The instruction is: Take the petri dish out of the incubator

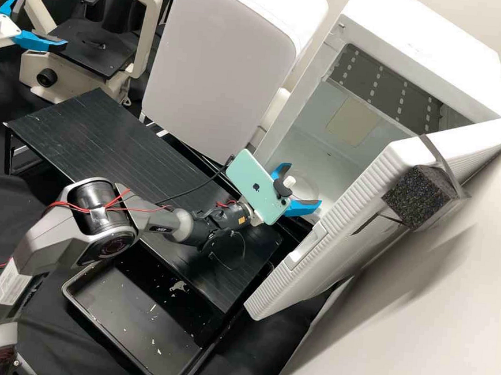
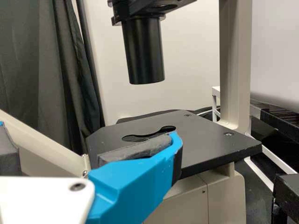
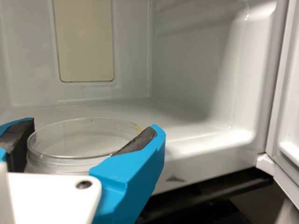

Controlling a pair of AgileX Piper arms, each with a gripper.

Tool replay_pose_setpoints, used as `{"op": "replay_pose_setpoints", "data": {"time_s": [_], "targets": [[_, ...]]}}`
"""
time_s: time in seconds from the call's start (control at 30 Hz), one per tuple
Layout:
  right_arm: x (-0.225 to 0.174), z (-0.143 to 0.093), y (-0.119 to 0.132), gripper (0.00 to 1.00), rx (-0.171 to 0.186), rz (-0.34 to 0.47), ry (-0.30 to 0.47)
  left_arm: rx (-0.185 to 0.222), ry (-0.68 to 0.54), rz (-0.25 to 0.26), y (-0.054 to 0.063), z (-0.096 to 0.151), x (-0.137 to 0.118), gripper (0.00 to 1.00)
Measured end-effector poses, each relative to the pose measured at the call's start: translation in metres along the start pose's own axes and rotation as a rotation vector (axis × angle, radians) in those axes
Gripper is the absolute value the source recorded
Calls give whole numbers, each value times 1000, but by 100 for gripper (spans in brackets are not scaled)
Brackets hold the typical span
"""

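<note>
In the high view my right gripper (image 1: pixel 302 186) is at the incubator's (image 1: pixel 423 51) open front, one blue finger on either side of the clear round petri dish (image 1: pixel 310 184). The right wrist view has the right gripper (image 3: pixel 93 129) with its dark pads against opposite sides of the petri dish (image 3: pixel 63 161); the near finger covers part of the rim, and the dish's underside is hidden. Far from it, at the high view's upper left, my left gripper (image 1: pixel 43 21) stands open beside the microscope. From its wrist, the left gripper (image 2: pixel 91 135) has nothing between its fingers.
The incubator door (image 1: pixel 341 212) stands open close to the right gripper, with a black foam block (image 1: pixel 417 196) on it. A black raised platform (image 1: pixel 93 134) runs below the right arm, with a black tray (image 1: pixel 131 311) lower down. The microscope stage (image 2: pixel 210 140) faces the left gripper.
</note>
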Motion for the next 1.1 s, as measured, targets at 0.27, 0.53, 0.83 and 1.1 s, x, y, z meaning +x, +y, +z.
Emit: {"op": "replay_pose_setpoints", "data": {"time_s": [0.27,0.53,0.83,1.1], "targets": [[-42,-2,5,0,65,23,51,0,0,0,0,0,0,100],[-86,4,-2,0,103,12,75,0,0,0,0,0,0,100],[-133,-9,-25,0,102,-28,178,0,0,0,0,0,0,100],[-168,-30,-51,0,37,-126,311,0,0,0,0,0,0,100]]}}
